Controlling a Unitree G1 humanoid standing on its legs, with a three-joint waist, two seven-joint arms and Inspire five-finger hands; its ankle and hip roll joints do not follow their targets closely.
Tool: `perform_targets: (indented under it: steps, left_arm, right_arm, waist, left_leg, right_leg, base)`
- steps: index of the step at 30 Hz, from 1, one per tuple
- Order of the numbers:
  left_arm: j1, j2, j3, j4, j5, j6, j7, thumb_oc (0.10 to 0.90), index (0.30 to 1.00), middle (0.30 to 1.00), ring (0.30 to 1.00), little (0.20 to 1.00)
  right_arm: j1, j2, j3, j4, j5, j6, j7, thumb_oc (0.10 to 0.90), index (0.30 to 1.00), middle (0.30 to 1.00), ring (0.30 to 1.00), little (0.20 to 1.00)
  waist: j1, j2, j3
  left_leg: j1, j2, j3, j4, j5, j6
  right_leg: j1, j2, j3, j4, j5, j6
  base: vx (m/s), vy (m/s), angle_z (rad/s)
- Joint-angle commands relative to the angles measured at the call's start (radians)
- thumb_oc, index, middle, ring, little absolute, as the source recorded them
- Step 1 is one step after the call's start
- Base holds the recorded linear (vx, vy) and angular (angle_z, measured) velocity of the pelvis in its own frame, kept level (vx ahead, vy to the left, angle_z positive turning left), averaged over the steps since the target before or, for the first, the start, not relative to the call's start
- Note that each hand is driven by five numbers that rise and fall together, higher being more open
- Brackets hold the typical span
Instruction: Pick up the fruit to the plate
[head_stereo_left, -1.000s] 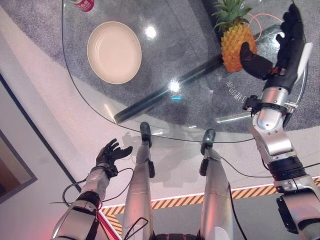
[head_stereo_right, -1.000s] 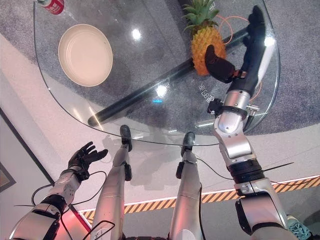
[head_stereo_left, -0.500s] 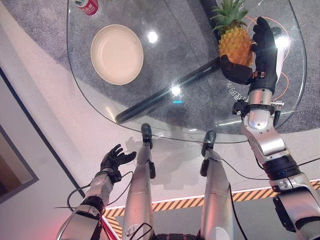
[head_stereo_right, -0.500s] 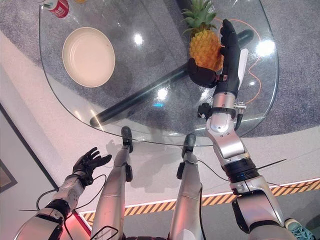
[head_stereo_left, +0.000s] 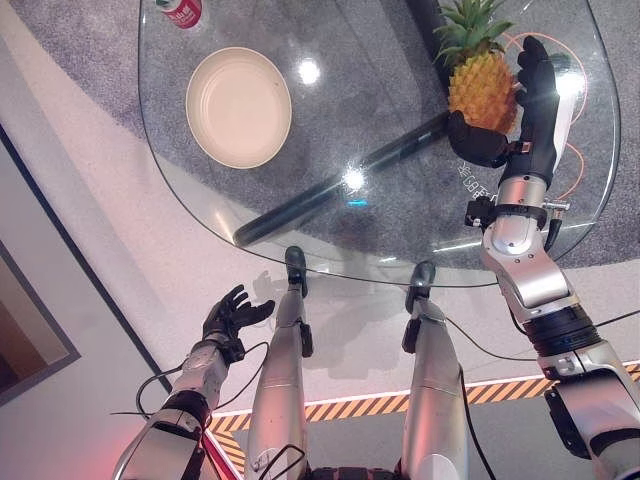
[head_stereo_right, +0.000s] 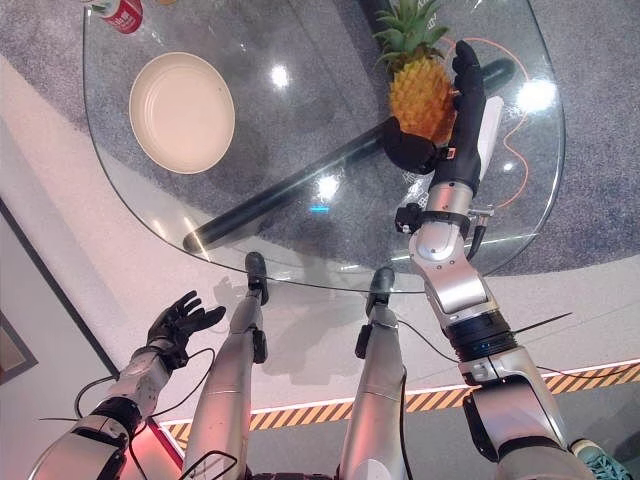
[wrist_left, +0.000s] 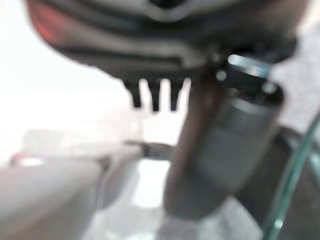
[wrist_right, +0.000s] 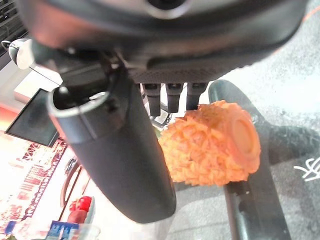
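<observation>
A pineapple (head_stereo_left: 483, 85) with a green crown lies on the glass table's far right; its orange body (wrist_right: 210, 145) fills the gap in my right hand. My right hand (head_stereo_left: 525, 120) is open around it: straight fingers (head_stereo_right: 468, 80) run along its right side and the thumb (head_stereo_right: 408, 150) sits against its near end. A cream plate (head_stereo_left: 240, 107) rests on the far left of the glass, well apart from the fruit. My left hand (head_stereo_left: 232, 313) hangs open below the table's near edge, over the floor.
A red can (head_stereo_left: 180, 10) stands beyond the plate at the table's far left rim. A dark bar (head_stereo_left: 330, 190) runs under the glass table (head_stereo_left: 200, 215) between plate and pineapple. A yellow-and-black striped line (head_stereo_left: 350, 403) crosses the floor near me.
My right hand has swung in from the pineapple's right and now has thumb and fingers on either side of it. The camera has shifted slightly. The left hand stays put.
</observation>
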Motion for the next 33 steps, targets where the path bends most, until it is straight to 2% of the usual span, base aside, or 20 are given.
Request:
perform_targets:
  steps: [1, 19, 33]
  left_arm:
    - [0.067, 0.007, -0.009, 0.024, 0.012, -0.004, 0.007, 0.800, 0.900, 0.900, 0.900, 0.900]
    - [0.055, 0.005, -0.031, 0.023, 0.007, 0.013, 0.002, 0.800, 0.900, 0.900, 0.900, 0.900]
    - [0.054, 0.002, -0.050, 0.027, 0.008, 0.011, -0.007, 0.800, 0.900, 0.900, 0.900, 0.900]
  right_arm:
    - [-0.056, -0.049, 0.012, -0.028, -0.031, -0.016, -0.040, 0.800, 0.900, 0.900, 0.900, 0.900]
    - [-0.113, -0.050, 0.048, 0.061, -0.044, 0.062, -0.127, 0.800, 0.900, 0.900, 0.900, 0.900]
    - [-0.177, -0.056, 0.079, 0.169, -0.003, 0.106, -0.129, 0.800, 0.900, 0.900, 0.900, 0.900]
  waist:
    - [0.008, 0.019, -0.021]
    - [0.019, 0.037, -0.021]
    - [0.032, 0.049, -0.021]
  left_leg:
    - [-0.024, 0.044, -0.038, 0.128, -0.105, -0.029]
    - [-0.030, 0.041, -0.041, 0.136, -0.105, -0.029]
    - [-0.032, 0.037, -0.044, 0.140, -0.106, -0.027]
  right_leg:
    - [-0.001, -0.038, -0.043, -0.129, 0.157, 0.015]
    - [-0.013, -0.041, -0.040, -0.113, 0.153, 0.014]
    - [-0.016, -0.044, -0.040, -0.104, 0.150, 0.010]
  base:
    - [0.00, 0.000, 0.00]
    - [0.00, 0.000, 0.00]
    - [0.00, 0.000, 0.00]
